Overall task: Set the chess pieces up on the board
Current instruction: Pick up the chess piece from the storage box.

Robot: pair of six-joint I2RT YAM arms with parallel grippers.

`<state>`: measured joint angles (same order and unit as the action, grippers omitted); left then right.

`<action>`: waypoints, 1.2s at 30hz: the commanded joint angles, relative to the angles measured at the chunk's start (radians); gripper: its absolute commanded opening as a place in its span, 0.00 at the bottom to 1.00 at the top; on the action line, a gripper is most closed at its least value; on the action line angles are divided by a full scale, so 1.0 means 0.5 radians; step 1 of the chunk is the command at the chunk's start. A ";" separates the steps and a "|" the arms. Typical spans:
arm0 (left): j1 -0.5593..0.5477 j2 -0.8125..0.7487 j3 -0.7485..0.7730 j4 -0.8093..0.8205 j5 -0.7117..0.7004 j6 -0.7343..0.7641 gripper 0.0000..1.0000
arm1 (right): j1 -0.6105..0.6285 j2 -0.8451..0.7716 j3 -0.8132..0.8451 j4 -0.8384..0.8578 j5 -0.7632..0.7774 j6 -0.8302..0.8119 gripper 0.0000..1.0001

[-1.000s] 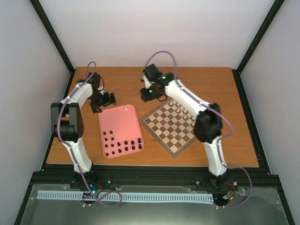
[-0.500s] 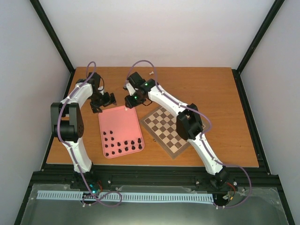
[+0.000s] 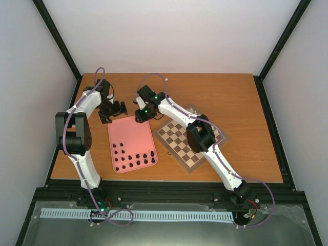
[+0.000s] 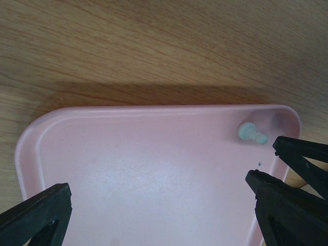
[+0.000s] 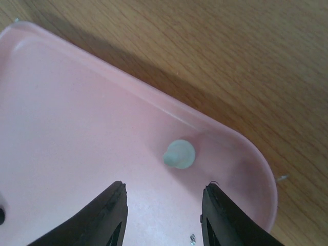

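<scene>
From above, the right hand (image 3: 140, 116) is hovering over the far right corner of the pink tray (image 3: 128, 136). The left hand (image 3: 116, 109) is hanging at the tray's far left corner. Black pieces (image 3: 134, 160) are sitting along the tray's near edge, and the board (image 3: 177, 141) is lying just right of the tray. A second ago the right hand was higher and a little further right; it has come down, while the left has not moved. In the left wrist view, a white piece (image 4: 251, 132) is sitting in the tray's corner, beyond the widely spread left fingers. In the right wrist view, it is sitting just ahead of the narrowly parted fingertips, untouched.
</scene>
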<state>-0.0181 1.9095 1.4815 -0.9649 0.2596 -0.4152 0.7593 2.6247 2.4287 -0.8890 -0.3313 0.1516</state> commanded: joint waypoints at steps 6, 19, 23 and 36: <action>-0.010 0.002 0.015 0.030 0.052 -0.007 1.00 | 0.025 0.092 0.124 0.127 -0.049 0.066 0.41; -0.008 0.013 0.007 0.037 0.065 -0.006 1.00 | 0.025 0.152 0.162 0.170 -0.038 0.131 0.34; -0.009 0.007 0.001 0.040 0.062 -0.004 1.00 | 0.025 0.153 0.164 0.186 -0.051 0.155 0.33; -0.009 0.001 0.007 0.037 0.060 -0.002 1.00 | 0.025 0.150 0.165 0.156 0.029 0.187 0.17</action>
<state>-0.0181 1.9095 1.4799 -0.9611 0.2810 -0.4152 0.7601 2.6865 2.4775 -0.8116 -0.3462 0.2367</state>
